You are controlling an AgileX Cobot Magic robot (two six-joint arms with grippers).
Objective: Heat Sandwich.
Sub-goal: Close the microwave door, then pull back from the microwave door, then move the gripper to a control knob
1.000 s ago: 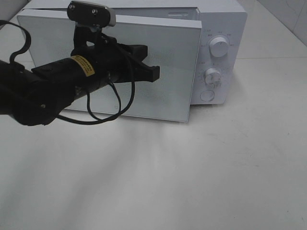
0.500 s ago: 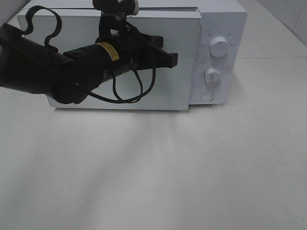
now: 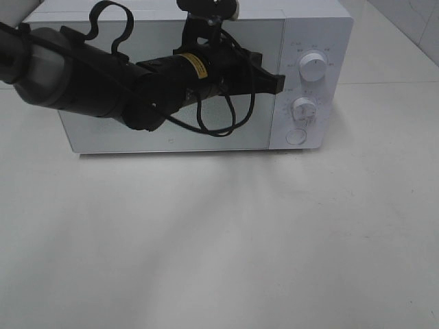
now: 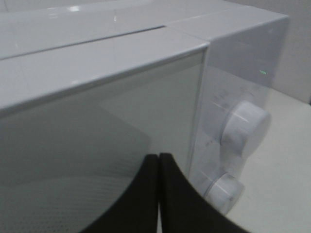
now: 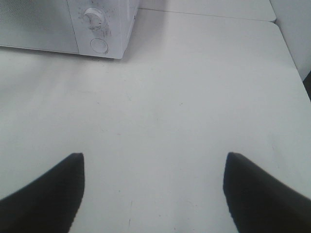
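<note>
microwave (image 3: 310,31) on table (image 3: 240,240), knobs (image 3: 314,67) right of door (image 3: 110,137)

Lab bench; microwave (image 3: 254,133) on white tabletop (image 3: 240,247)

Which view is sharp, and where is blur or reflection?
Exterior high view: microwave sharp, left arm's near end soft. Left wrist view: soft overall, a dark reflection in the glossy door by the shut left gripper. Right wrist view: the open right gripper is blurred, the table evenly lit.
</note>
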